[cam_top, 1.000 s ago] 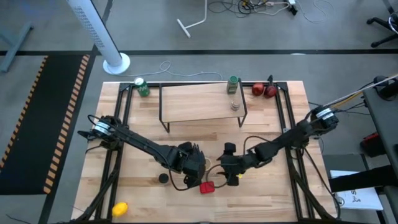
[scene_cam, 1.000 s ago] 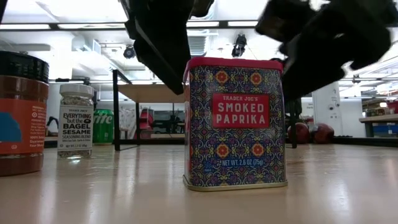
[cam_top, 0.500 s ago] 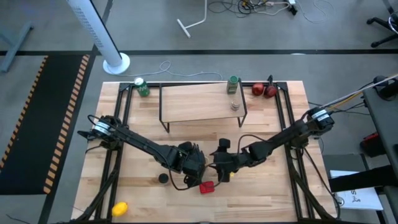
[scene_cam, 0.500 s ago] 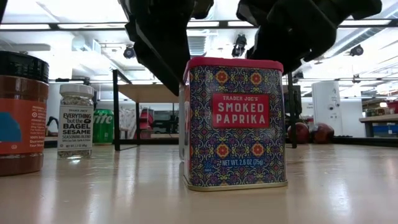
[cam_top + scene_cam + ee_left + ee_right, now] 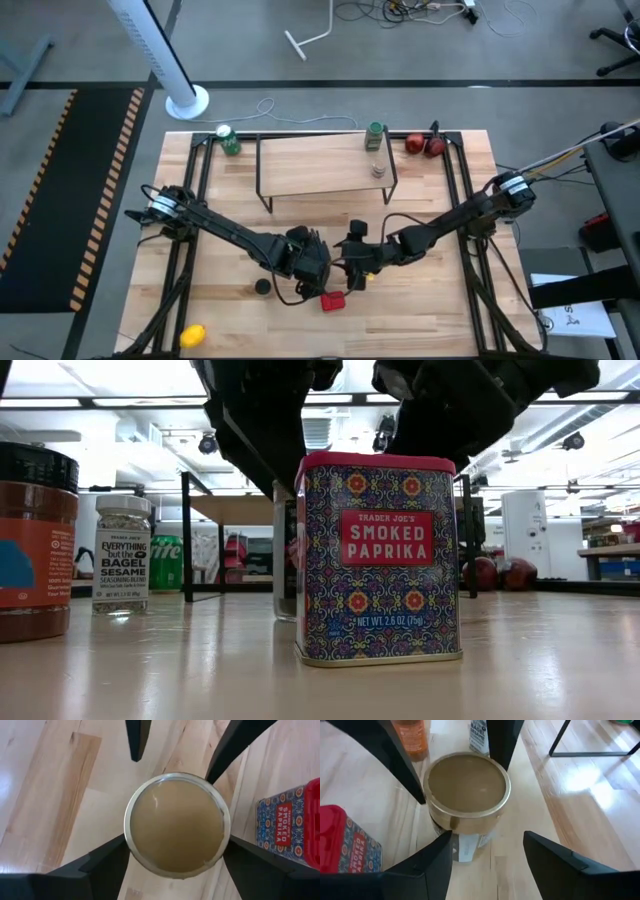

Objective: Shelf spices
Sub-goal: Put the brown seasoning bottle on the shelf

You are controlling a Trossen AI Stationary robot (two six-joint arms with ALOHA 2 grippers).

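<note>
Table (image 5: pixel 230 230): pale wood boards, black rails down both sides.

Shelf (image 5: pixel 320 165): stands at the table's 12 o'clock edge. Two spices on its 3 o'clock end: green-capped jar (image 5: pixel 374 134), and the small clear grey-capped jar (image 5: pixel 377 168) at that jar's 6 o'clock.

My left claw (image 5: pixel 315 262): just toward 6 o'clock of table centre, fingers set against opposite sides of the tan tub (image 5: pixel 176 824), clamped on it as far as my wrist view tells. In the low view the tub's base looks level with the tabletop, half hidden behind the tin.

My right claw (image 5: pixel 352 265): at 3 o'clock of the left one, fingers spread wide, tips at the tub but not closed on it.

Red tin (image 5: pixel 378 558): upright on the table, at 6 o'clock of both claws, just beside the tub.

Dark-capped jar (image 5: pixel 262 286): at 8 o'clock of my left claw, apart from it.

White-capped jar (image 5: pixel 122 555): upright on the table, seen in the low view and my right wrist view.
</note>
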